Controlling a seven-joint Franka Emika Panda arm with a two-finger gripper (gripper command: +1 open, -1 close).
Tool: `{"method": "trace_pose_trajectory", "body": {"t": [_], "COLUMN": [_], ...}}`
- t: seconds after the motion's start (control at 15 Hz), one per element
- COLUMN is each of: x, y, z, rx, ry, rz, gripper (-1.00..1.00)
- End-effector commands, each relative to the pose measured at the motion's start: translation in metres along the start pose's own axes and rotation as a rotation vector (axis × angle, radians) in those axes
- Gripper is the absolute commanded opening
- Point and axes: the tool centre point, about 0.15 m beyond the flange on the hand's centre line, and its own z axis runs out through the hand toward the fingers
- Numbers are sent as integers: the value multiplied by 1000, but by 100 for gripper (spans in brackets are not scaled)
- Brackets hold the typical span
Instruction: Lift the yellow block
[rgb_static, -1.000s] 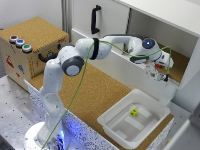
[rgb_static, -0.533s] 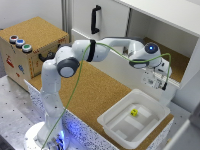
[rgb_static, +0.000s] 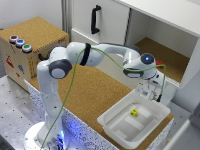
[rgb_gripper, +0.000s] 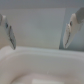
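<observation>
The yellow block (rgb_static: 134, 112) is a tiny bright cube lying inside the white tray (rgb_static: 108, 120) near its far side. My gripper (rgb_static: 149, 94) hangs over the tray's far rim, above the block and a little toward the exterior view's right. It is open and empty. In the wrist view my gripper (rgb_gripper: 38, 46) shows its two fingers (rgb_gripper: 7, 30) spread wide, with the tray's white rim (rgb_gripper: 40, 59) blurred below them. The block does not show in the wrist view.
The tray stands at the front corner of a cork-topped table (rgb_static: 95, 95). Behind the gripper is a white cabinet with an open cork-floored compartment (rgb_static: 162, 55) and a black door handle (rgb_static: 95, 20). A cardboard box with coloured buttons (rgb_static: 22, 47) stands at the exterior view's left.
My gripper has come down from in front of the open cabinet compartment and moved toward the tray, ending just above its far rim. The block has not moved.
</observation>
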Motion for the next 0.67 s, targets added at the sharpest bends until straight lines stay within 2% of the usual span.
{"method": "trace_pose_trajectory", "body": {"t": [0.0, 0.27, 0.6], "x": [-61, -73, -49], "y": [-51, -43, -21], "z": [58, 97, 136], "rx": [-158, -82, 16], "ry": [-52, -64, -90], "rz": [-34, 0, 0], "gripper": [100, 100, 100]}}
